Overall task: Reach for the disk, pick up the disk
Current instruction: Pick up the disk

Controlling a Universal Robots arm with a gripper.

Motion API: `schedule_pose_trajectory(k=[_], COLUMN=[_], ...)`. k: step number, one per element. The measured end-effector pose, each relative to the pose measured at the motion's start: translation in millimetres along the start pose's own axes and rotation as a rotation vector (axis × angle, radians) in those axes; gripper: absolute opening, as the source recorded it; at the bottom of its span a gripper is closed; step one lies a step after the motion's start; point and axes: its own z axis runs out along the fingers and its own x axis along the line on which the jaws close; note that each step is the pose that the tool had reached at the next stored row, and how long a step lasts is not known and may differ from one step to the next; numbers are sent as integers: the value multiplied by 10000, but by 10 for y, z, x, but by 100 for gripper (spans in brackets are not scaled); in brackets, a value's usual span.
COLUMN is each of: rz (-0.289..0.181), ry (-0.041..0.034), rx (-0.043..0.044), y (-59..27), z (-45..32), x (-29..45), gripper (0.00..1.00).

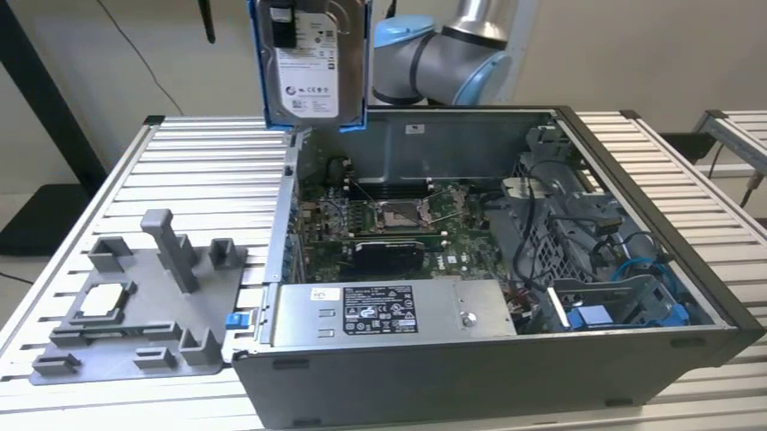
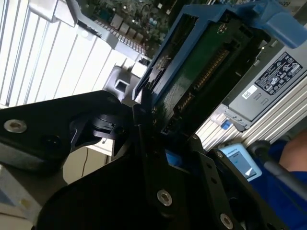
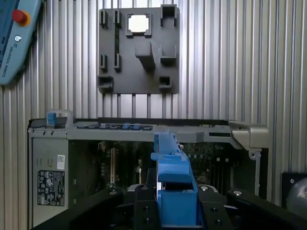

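The disk (image 1: 309, 63), a silver drive with a white label in a bright blue frame, hangs upright in the air above the back corner of the open computer case (image 1: 671, 296) on the exterior view's left. In the first wrist view my gripper (image 3: 175, 211) is shut on the disk's blue frame (image 3: 172, 182), with black fingers (image 3: 144, 211) on either side of it. In the second wrist view the disk's green circuit-board underside (image 2: 201, 72) and blue edge run out from the gripper (image 2: 160, 129), high above the case.
The case lies open on a slatted metal table (image 1: 192, 153), with a motherboard (image 1: 396, 215), a long grey box (image 1: 383, 310) and cables inside. A grey fixture plate (image 1: 132, 305) beside it holds a small silver chip (image 1: 106, 296). A pendant (image 3: 14, 38) and a blue sleeve (image 2: 292, 158) are nearby.
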Motion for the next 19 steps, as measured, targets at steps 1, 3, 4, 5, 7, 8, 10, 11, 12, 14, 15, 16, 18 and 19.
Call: schedule_pose_trajectory(k=[1, 3, 4, 5, 7, 8, 10, 11, 12, 14, 15, 16, 18, 19], rz=[1, 0, 0, 2, 0, 1, 1, 1, 2, 0, 2, 0, 1, 1], ry=[-1, -1, -1, -1, -1, -1, 0, -1, 0, -1, 0, -1, -1, -1], rx=[1, 1, 0, 0, 1, 1, 0, 0, 0, 0, 0, 1, 1, 0], y=[-47, -136, -184, -230, -320, -364, -455, -501, -547, -637, -680, -722, -788, -823], z=[-1, -5, -8, -10, -13, -15, -19, -21, -23, -27, -29, -30, -33, -35], x=[-1, -2, -2, -3, -4, -4, -5, -6, -7, -8, -8, -9, -9, -10], gripper=[0, 0, 0, 0, 0, 0, 0, 0, 0, 0, 0, 0, 0, 0])
